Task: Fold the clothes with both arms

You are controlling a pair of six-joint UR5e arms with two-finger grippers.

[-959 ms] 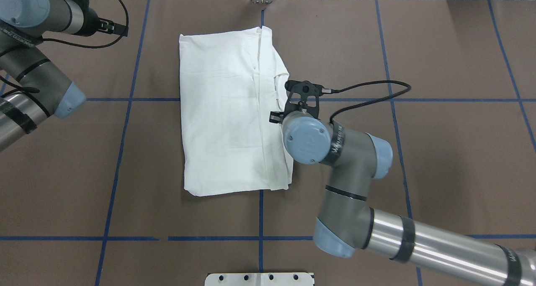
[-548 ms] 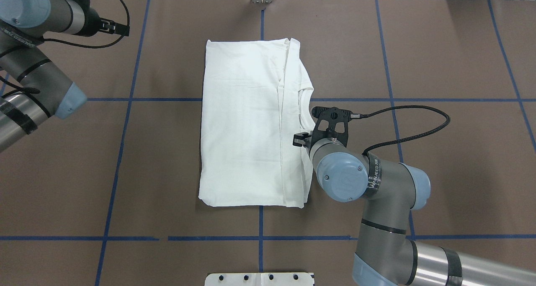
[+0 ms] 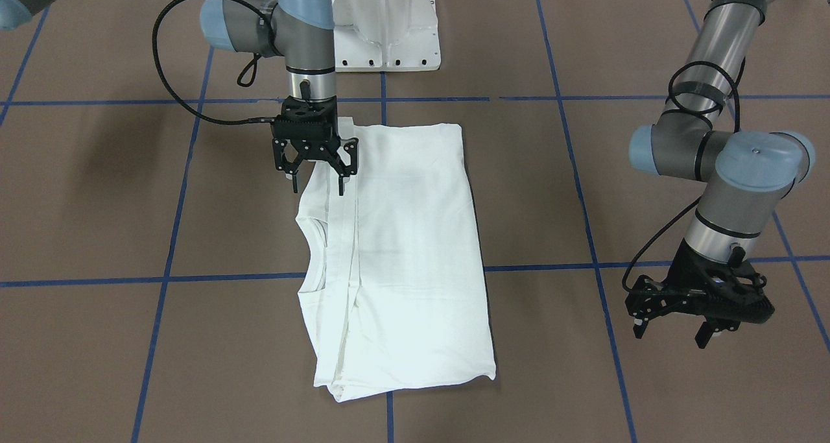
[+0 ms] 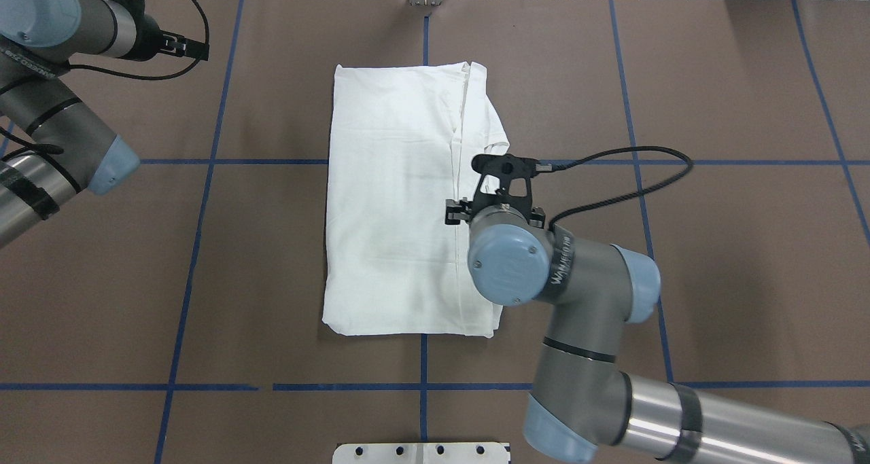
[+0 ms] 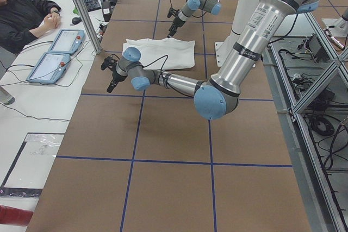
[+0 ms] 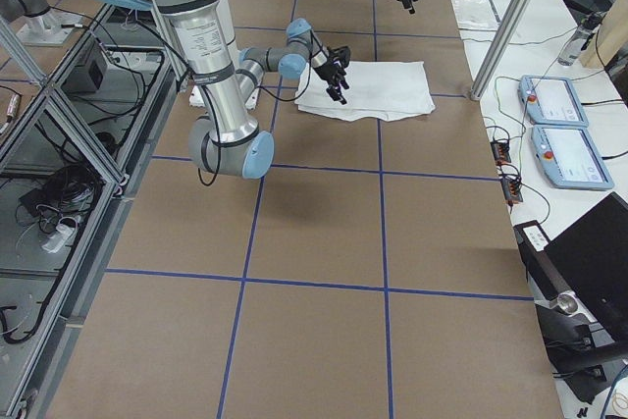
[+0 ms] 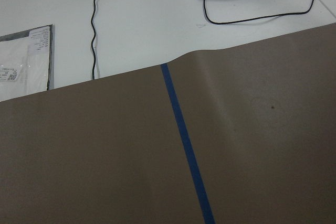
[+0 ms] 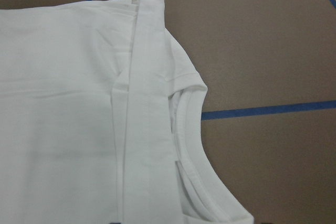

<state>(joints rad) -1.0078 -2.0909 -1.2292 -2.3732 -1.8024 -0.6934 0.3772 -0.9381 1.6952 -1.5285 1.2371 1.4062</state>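
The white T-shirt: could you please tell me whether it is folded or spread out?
Folded: the T-shirt lies as a narrow rectangle, no sleeves sticking out, with stacked layers along one long edge.

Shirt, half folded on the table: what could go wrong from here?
1. The right gripper hangs open over the shirt at its stacked edge, by the folded strip. A pinch there may catch only the top layer and undo the fold.
2. The left gripper is open over the bare table, away from the shirt. A one-armed pull could drag the shirt askew.
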